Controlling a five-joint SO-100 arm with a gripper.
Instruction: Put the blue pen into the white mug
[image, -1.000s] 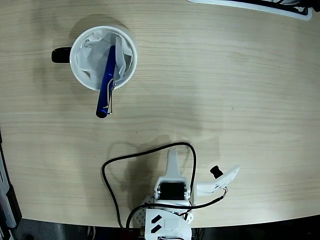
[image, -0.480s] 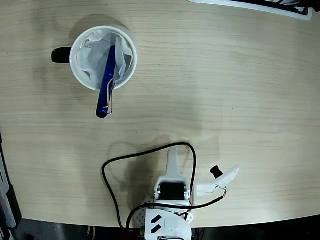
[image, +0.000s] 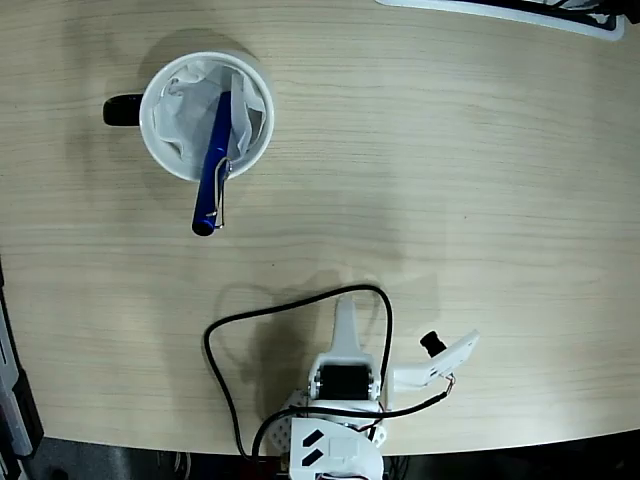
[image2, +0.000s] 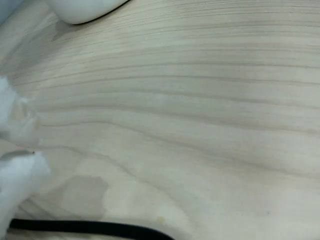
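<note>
Blue pen (image: 212, 170) leaning in white mug (image: 160, 150), clip end overhanging rim; claw (image: 344, 318) folded back near base, state unclear.

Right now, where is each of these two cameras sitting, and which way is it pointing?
Fixed view: hangs overhead and looks straight down at the wooden table, the white mug with the blue pen in it, and the folded white arm at the bottom edge.
Wrist view: rides on the arm, low, facing bare tabletop; blurred white gripper parts at the left.
Shared: the table and the black cable.

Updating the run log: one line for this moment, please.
blue pen: in white mug, clip end leaning over rim | gripper: retracted near base, holding nothing | table
</note>
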